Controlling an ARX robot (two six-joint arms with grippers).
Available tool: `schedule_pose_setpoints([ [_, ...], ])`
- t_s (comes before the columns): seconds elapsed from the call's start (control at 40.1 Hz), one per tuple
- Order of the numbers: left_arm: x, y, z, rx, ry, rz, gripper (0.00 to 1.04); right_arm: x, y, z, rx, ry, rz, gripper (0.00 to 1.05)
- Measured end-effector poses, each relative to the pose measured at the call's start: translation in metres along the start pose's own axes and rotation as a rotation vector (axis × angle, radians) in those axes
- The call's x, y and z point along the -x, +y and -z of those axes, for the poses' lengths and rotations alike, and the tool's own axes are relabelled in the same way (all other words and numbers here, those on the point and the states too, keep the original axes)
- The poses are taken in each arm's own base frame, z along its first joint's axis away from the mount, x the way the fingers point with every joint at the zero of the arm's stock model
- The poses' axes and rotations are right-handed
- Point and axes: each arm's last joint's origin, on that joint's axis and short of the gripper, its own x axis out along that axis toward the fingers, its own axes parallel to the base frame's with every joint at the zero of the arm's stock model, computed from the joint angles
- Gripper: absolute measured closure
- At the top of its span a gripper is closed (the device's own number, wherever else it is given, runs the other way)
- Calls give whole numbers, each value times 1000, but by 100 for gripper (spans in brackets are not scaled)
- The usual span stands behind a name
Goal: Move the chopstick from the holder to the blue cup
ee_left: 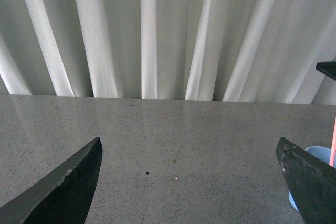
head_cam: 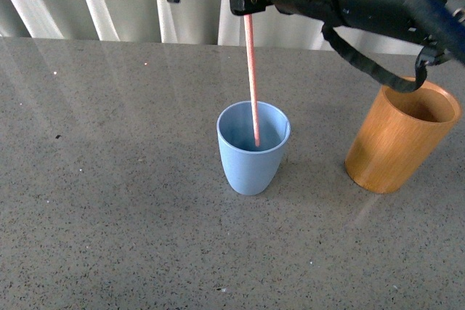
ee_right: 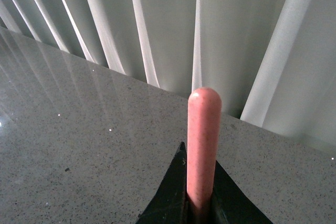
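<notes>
**Chopstick poised in the blue cup, not yet let go**

The right gripper [head_cam: 245,6] is closed narrowly on the chopstick [head_cam: 252,78], pinching it close to its upper end. In the right wrist view only the rounded pink top stands clear above the two black fingers [ee_right: 173,198]. Gripping that high leaves nearly the whole length free below the claw, which suits lowering it into a narrow mouth without the fingers meeting the rim.

From the pinch the stick hangs almost upright, leaning slightly, and its lower end is inside the blue cup [head_cam: 251,157], directly beneath the claw. The tip may be touching the cup's floor or hovering just above it; the front view does not settle that. I judge the transfer nearly done, with only the release left, and the slight lean suggests the stick would settle against the cup's wall once freed.

The holder [head_cam: 399,139] stands to the robot's right of the cup, well apart from it, under the right arm, and looks empty.

The left gripper [ee_left: 189,145] is spread wide over bare table [head_cam: 109,179], holding nothing and clear of the work, with the cup at the edge of its view.
</notes>
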Motion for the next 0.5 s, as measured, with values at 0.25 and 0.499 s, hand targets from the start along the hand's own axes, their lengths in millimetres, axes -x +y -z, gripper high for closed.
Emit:
schedule_pose_setpoints([
  [0.25,0,0,0,0,0,0,7,-10,1,31,-22,58,30,103],
  [0.499,0,0,0,0,0,0,7,-16,4,43,-37,85,48,78],
])
